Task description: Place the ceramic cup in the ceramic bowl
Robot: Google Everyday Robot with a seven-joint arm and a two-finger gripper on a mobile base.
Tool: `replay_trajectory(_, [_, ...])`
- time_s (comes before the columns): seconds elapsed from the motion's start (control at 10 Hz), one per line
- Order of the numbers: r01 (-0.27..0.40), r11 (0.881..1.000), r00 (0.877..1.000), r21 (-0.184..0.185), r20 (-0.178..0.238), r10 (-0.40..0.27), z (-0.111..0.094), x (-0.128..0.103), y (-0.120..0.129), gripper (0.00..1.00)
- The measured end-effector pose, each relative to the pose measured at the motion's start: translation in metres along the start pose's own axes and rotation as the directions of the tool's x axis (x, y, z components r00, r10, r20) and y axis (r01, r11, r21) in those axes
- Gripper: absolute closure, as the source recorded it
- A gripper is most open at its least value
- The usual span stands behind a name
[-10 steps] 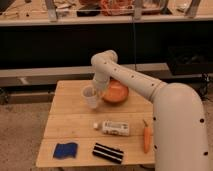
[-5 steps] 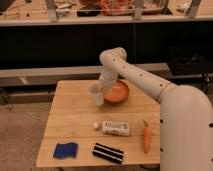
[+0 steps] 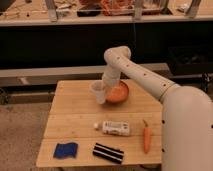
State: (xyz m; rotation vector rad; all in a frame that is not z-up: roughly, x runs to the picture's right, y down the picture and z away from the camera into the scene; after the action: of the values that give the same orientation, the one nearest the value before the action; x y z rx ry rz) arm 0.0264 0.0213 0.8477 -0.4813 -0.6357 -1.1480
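Wood table (image 3: 75,117): pale slatted top, carries everything listed below.
Front edge, left: blue cloth (image 3: 66,149), lying flat.
Front edge, middle: black striped pad (image 3: 107,152), just right of the cloth.
Front edge, right: carrot (image 3: 146,139), lying lengthwise close to the robot's white body.
Mid table: white bottle (image 3: 116,128) on its side, cap pointing left.
Back of table: ceramic bowl (image 3: 120,93), orange, resting on the wood.
Ceramic cup (image 3: 98,92): white, just left of the bowl at its rim, not inside it.
Gripper (image 3: 104,85): reaches down from the bent arm above the bowl's left edge, fingers clamped on the ceramic cup.
Behind: dark shelving, cluttered bench on top.
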Motion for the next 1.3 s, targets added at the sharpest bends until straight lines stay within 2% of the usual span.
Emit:
replay_trajectory(0.1, [-0.014,1.000,1.000,-0.001,0.000,0.014,-0.003,0.004,0.009,1.00])
replay_trajectory(0.8, [-0.045,0.999,0.999,0.009,-0.005,0.045,-0.007,0.011,0.016,1.00])
replay_trajectory(1.3, [-0.056,0.998,0.998,0.012,-0.007,0.056,-0.008,0.014,0.019,0.90])
